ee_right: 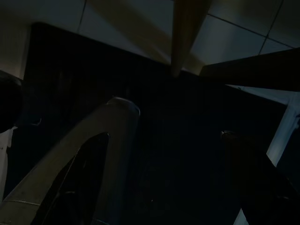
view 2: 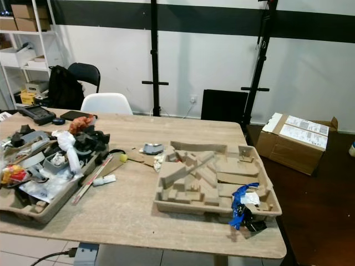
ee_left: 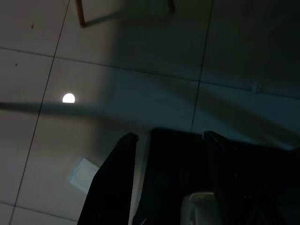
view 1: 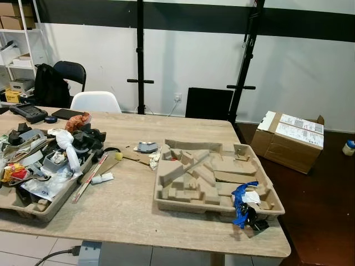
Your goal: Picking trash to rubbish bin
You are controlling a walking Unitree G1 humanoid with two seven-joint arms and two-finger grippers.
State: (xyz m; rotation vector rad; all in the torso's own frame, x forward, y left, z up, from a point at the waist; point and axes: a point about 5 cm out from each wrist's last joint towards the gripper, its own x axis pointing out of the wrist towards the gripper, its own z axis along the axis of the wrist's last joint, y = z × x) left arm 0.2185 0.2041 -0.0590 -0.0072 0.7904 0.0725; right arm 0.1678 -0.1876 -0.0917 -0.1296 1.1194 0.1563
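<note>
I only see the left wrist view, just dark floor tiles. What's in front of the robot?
Observer: A wooden table with lots of stuff on it.
Operator: Is any of it trash?
Observer: It looks so. The left tray is heaped with clutter, and the right tray holds a blue wrapper at its near right corner.
Operator: What's on the floor over there?
Observer: A cardboard box sits on the dark floor to the right of the table.
</note>
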